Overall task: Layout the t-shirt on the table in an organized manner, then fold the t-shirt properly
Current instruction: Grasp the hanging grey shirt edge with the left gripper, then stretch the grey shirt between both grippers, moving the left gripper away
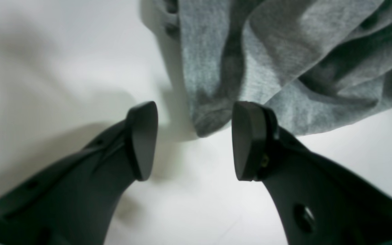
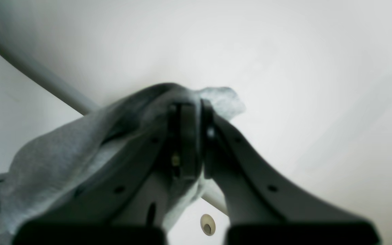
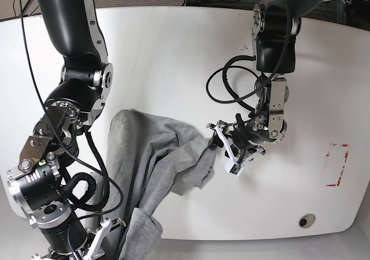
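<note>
White glossy table (image 3: 173, 52) carries the work; its surface is bare to the far side, and a red-outlined mark (image 3: 337, 165) and a round grommet hole (image 3: 306, 220) sit near its edge on the side of my left arm. The grey t-shirt (image 3: 156, 162) lies crumpled toward my right arm, one end trailing over the near table edge, so it is not yet laid out.

My right gripper (image 2: 191, 136) is clamped tight on a bunch of the t-shirt; cloth hangs from between the fingertips in the right wrist view; this grip serves as the anchor, raising one end so the fabric can be drawn flat.

My left gripper (image 1: 194, 143) stands wide, holding nothing; a hemmed corner of the t-shirt hangs just ahead of the gap between the pads (image 1: 247, 139), over the table; the jaws are spread, in my judgement, either to take that corner or having let it go; I cannot tell which.
</note>
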Motion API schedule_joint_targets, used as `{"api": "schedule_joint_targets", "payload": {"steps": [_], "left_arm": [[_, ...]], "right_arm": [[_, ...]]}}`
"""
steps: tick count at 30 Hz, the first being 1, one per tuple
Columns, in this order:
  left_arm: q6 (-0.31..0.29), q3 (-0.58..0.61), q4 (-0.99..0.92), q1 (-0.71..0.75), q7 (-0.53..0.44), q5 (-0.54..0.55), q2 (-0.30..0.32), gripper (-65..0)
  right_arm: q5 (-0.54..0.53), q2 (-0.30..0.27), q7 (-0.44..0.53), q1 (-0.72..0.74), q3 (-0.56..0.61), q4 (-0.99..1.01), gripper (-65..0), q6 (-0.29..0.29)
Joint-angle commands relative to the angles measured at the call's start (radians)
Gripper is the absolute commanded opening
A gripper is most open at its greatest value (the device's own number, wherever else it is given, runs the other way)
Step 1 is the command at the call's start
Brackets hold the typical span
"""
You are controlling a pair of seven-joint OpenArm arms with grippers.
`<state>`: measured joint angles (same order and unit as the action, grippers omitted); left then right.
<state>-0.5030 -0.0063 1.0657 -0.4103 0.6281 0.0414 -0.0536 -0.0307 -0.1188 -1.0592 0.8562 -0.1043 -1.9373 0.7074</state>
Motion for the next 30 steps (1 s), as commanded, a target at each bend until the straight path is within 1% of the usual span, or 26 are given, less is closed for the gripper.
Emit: {"api": "schedule_joint_targets", "payload": {"steps": [1,8,14,26,27,29,30], "left_arm": [[-0.012,-0.001,0.003,-0.046,-0.027,0.015,-0.015,-31.8],[-0.032,0.015,-0.041,-0.054,-0.027,0.015,-0.022,-31.8],[-0.032,0.070,-0.086,-0.051,-0.027,0.016,-0.022,-31.8],[-0.023,0.085,-0.112,-0.048,-0.027,0.012,-0.022,-33.1],[-0.023,0.085,-0.120,-0.049,-0.027,0.012,-0.022,-34.2],[-0.023,0.087,-0.144,-0.052,-0.029,0.010,-0.021,-39.2],[-0.023,0.095,-0.163,-0.054,-0.032,0.010,-0.021,-44.0]], "right_arm": [[-0.005,-0.003,0.026,0.039,-0.002,-0.014,-65.0,-0.009],[-0.005,-0.003,0.026,0.044,-0.002,-0.014,-65.0,-0.009],[-0.005,-0.003,0.026,0.044,-0.002,-0.014,-65.0,-0.009],[-0.005,-0.003,0.026,0.042,-0.002,-0.014,-65.0,-0.009],[-0.005,-0.003,0.026,0.041,-0.002,-0.014,-65.0,-0.009],[-0.005,-0.003,0.026,0.041,-0.002,-0.014,-65.0,-0.009],[-0.005,-0.003,0.026,0.039,-0.002,-0.014,-65.0,-0.009]]}}
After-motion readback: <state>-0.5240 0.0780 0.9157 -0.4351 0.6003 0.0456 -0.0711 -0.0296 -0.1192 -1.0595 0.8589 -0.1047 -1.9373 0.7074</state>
